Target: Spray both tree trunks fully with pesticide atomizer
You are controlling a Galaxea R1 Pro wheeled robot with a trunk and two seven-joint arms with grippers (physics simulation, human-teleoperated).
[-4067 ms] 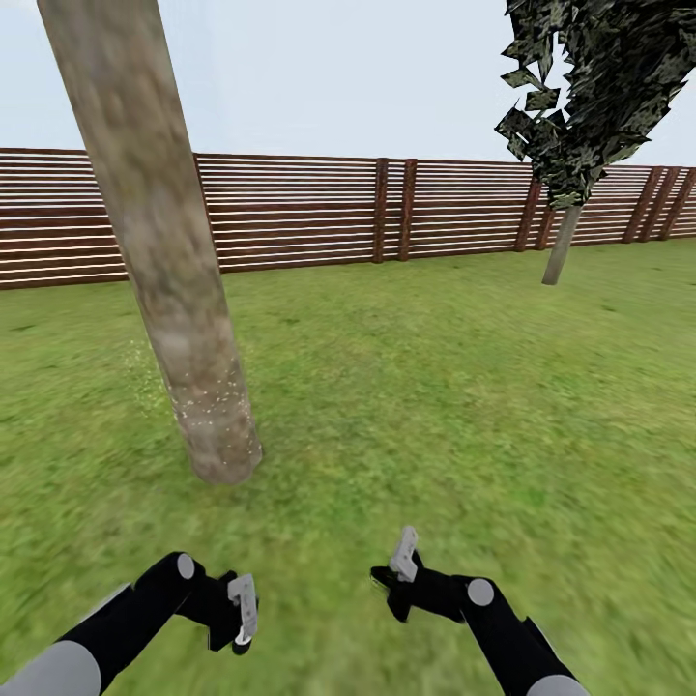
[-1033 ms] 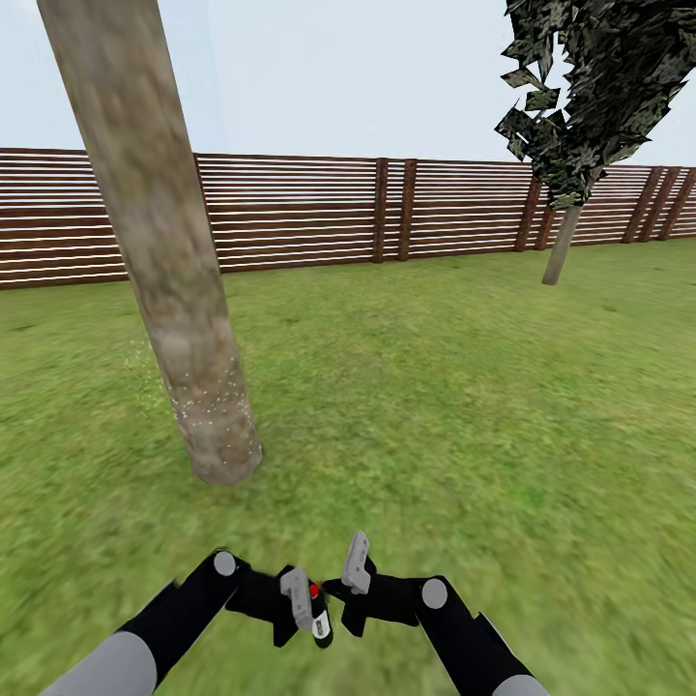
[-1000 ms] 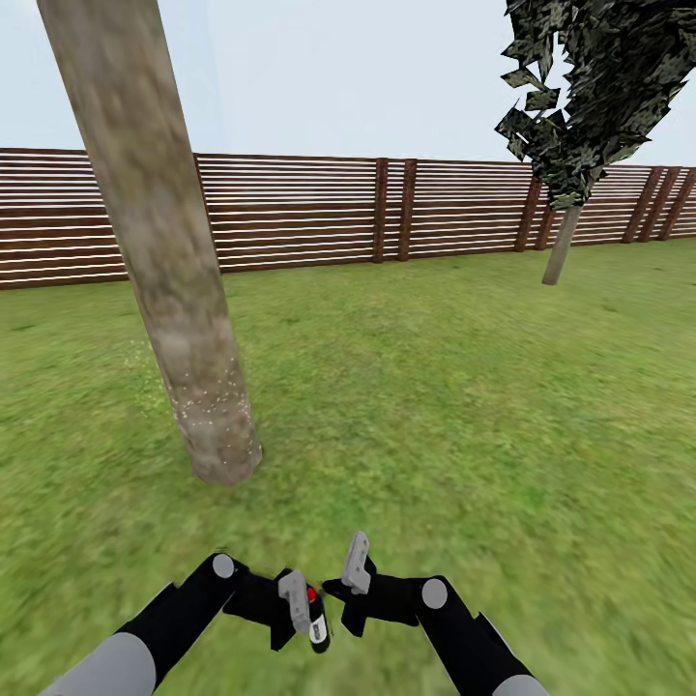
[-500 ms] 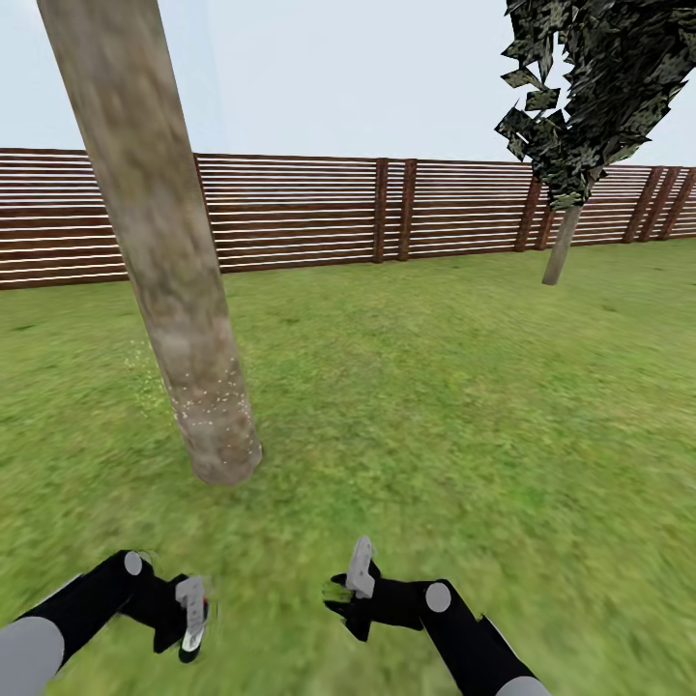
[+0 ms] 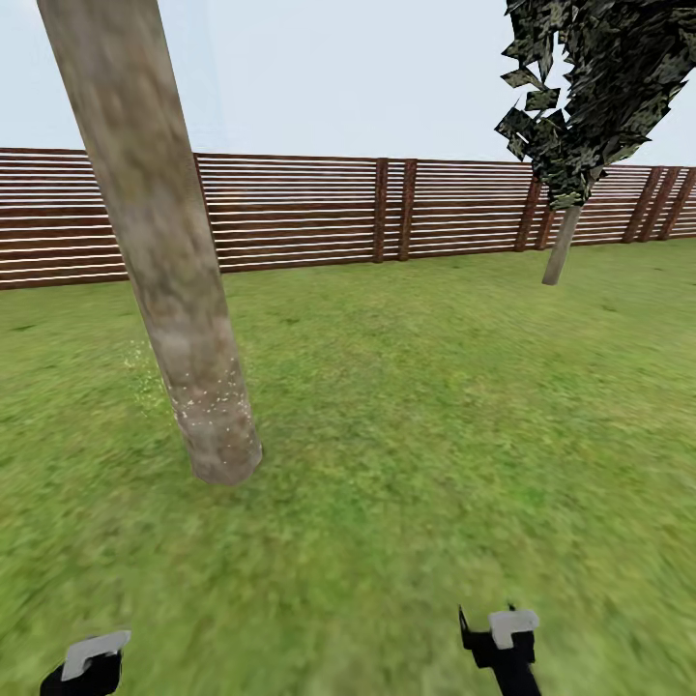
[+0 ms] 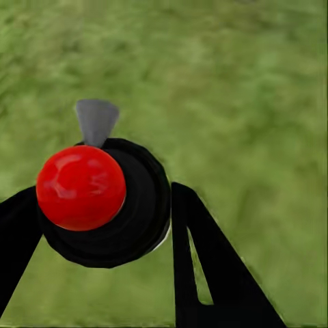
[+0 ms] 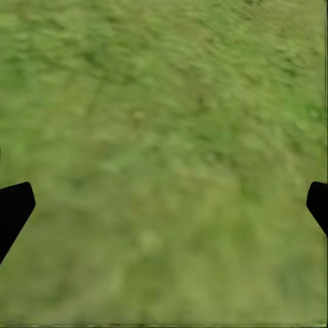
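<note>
Left gripper (image 6: 102, 225): my fingers clamp the pesticide atomizer (image 6: 102, 201), black body, red cap, over grass (image 6: 232, 82). Right gripper (image 7: 164, 205): my fingers spread wide, nothing between. Ahead-left: near tree trunk (image 5: 179, 319), pale specks low down. Far right: second tree (image 5: 575, 106) by the fence (image 5: 387, 208).

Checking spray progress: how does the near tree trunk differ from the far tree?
The near tree trunk looks thick and close, its foliage out of frame; the far tree looks thin, beside the fence, under dark foliage. Pale specks dot the near one's base; the far one is too small to tell. Both lean, on grass.
</note>
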